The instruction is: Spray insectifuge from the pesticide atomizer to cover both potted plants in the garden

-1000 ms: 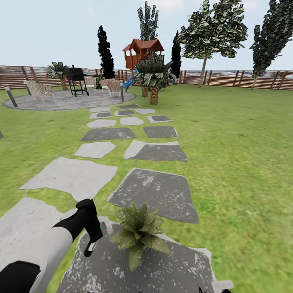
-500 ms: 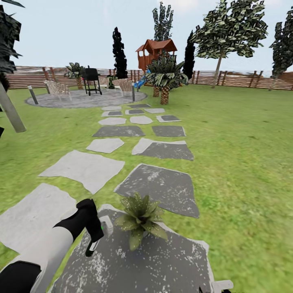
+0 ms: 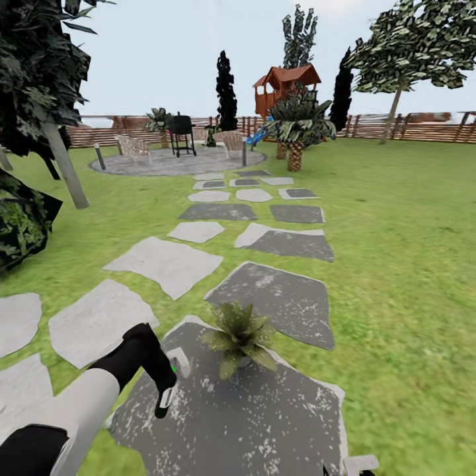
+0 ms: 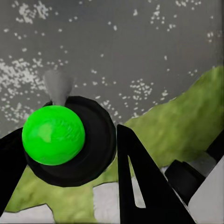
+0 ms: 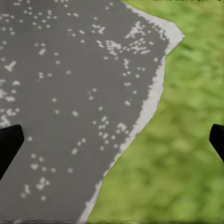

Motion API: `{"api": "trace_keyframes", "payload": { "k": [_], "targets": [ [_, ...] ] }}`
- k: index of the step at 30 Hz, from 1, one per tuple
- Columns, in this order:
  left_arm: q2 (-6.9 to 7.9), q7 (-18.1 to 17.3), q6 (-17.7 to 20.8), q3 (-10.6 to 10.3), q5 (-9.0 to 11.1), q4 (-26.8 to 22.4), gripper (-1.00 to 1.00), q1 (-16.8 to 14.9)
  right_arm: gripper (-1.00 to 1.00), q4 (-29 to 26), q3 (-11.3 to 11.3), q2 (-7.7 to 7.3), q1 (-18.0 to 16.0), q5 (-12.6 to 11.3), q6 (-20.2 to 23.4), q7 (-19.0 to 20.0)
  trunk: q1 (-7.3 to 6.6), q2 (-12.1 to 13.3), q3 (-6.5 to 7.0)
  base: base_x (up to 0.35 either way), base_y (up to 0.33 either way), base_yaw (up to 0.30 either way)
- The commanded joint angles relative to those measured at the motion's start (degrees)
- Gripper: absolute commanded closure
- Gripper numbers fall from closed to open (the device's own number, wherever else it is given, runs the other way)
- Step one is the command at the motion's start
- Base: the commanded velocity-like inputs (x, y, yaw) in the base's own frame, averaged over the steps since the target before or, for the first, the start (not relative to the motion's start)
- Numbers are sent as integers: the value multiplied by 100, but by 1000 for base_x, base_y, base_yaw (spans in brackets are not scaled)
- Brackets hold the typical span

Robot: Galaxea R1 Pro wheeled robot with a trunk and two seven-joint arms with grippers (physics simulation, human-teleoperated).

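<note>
In the head view my left gripper [image 3: 160, 385] is shut on the pesticide atomizer [image 3: 166, 397], a black round thing with a green ball and a small grey nozzle, pointing down over a dark stepping stone [image 3: 251, 423]. Just right of it, a hand's width away, a potted plant [image 3: 241, 336] with pointed green leaves stands on that stone. The left wrist view shows the atomizer [image 4: 60, 140] end-on as a black round shape with a bright green ball, held between the dark fingers [image 4: 140, 186]. My right gripper [image 5: 112, 144] is open over the stone's edge and grass. The second potted plant is out of view.
Grey and pale stepping stones [image 3: 162, 263] lead over the lawn to a round paved patio [image 3: 175, 162] with a grill and chairs. A tree trunk [image 3: 63, 162] and dark bush [image 3: 23, 221] stand at the left. A palm [image 3: 294, 129], playhouse and slatted fence [image 3: 423, 129] lie far ahead.
The whole view has swung to the left: the stones and plant slid right in the picture, and a tree and bush came in at the left. My left gripper still holds the atomizer beside the plant.
</note>
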Motion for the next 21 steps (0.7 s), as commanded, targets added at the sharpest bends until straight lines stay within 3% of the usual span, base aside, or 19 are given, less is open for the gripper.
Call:
{"api": "trace_keyframes", "payload": {
  "k": [1,8,10,11,12,15,18,21],
  "targets": [
    [16,-30,-144,-21,-4,-8,100,-3,-100,6,-34,3,-3,61,-19,-24,-4,-3,0,-253,-171,248],
    [0,62,-1049,-18,13,17,100,240,-100,-56,-11,-42,-3,73,-19,17,-4,-3,32,-238,-161,208],
    [-22,128,-1230,-17,15,30,100,262,-100,-443,11,-59,-8,239,-12,84,-4,-3,33,-58,-40,29],
    [-17,144,-1275,-16,18,33,100,266,-100,-924,64,-70,-11,603,6,296,-4,-3,33,-16,-11,8],
    [-11,148,-1288,-16,20,34,100,267,-100,-1147,79,-75,-11,816,13,498,-4,-3,34,-10,-7,5],
    [-10,161,-1460,-16,22,157,100,273,-100,-1812,102,-106,-29,1566,23,1980,-4,-3,34,-3,-2,2],
    [-30,168,-2027,-16,16,372,100,274,-100,-2197,101,-138,-51,1800,24,3114,-4,-3,34,0,0,0],
    [-19,212,-2279,-16,14,569,100,277,-100,-2387,105,-144,-128,1889,18,3996,-4,-3,34,0,0,0]
  ]
}}
